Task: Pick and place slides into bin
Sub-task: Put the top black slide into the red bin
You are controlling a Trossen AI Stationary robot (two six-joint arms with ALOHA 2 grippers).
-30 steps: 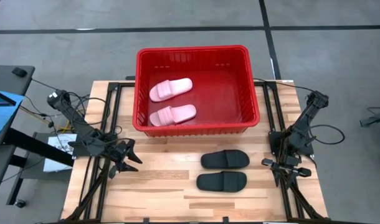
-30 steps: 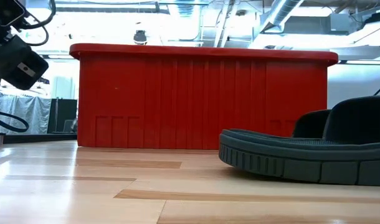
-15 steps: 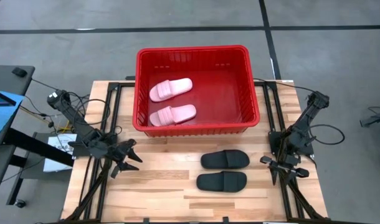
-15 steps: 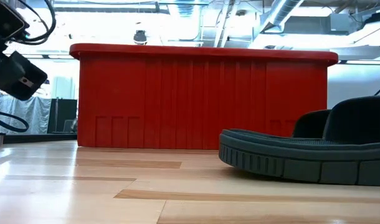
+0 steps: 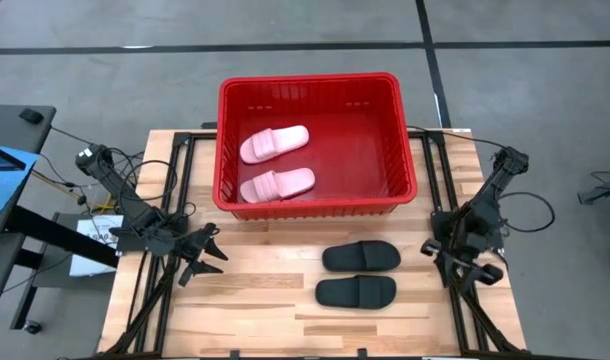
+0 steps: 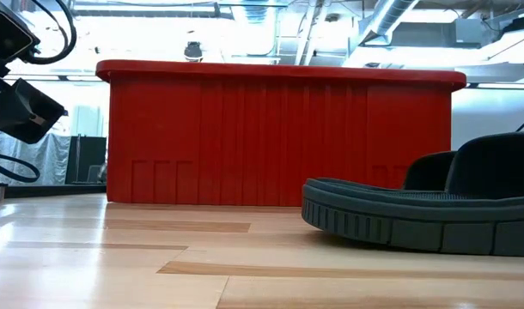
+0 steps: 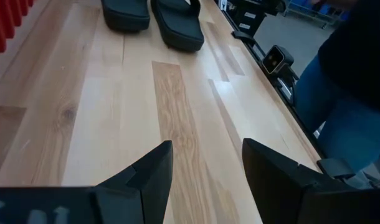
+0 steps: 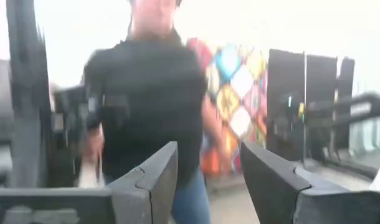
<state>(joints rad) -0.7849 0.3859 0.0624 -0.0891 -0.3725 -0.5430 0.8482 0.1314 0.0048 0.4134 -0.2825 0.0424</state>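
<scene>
Two pink slides (image 5: 276, 163) inside bin (image 5: 310, 204); two black slides (image 5: 359, 272) just right of tabletop's (image 5: 265, 290) centre. Left gripper (image 5: 207, 256) and right gripper (image 5: 463, 268) empty, fingers apparently spread.

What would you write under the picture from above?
Pink slides in the red bin, black slides waiting on the table.

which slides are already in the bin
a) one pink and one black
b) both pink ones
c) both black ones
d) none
b: the high view shows two pink slides lying inside the red bin, while both black slides sit on the table in front of it.
</scene>
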